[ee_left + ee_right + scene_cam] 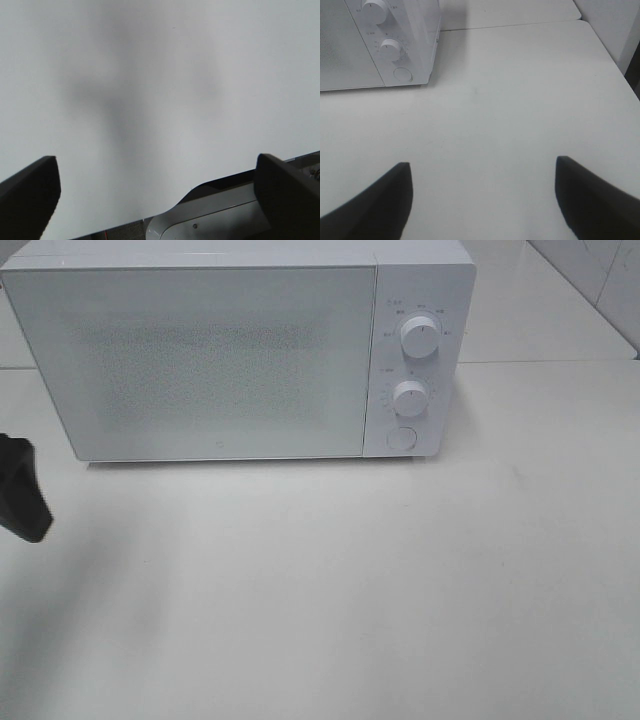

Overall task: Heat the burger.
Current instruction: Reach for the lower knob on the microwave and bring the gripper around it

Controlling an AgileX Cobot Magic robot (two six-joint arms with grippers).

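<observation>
The left gripper (155, 165) stood with its fingers spread wide and nothing between them, only bare table (150, 75) beneath. In the exterior view it showed as a dark shape at the left edge of the frame, just below the microwave's lower left corner. The right gripper (482, 167) was likewise wide apart and empty. It was out of the exterior view, and its camera looked across the table toward the microwave's control side.

The microwave (200, 360) filled the upper left and centre of the exterior frame. It was shut, with an upper knob (420, 337), a lower knob (410, 396) and a round button (401, 437) stacked down its right side.

The burger showed in no view — whether it lay behind the frosted front could not be told. If it was inside, the step in hand was probably setting the heat, and the next move called for pinching a knob squarely and turning it. If not, the microwave had first to be opened.
</observation>
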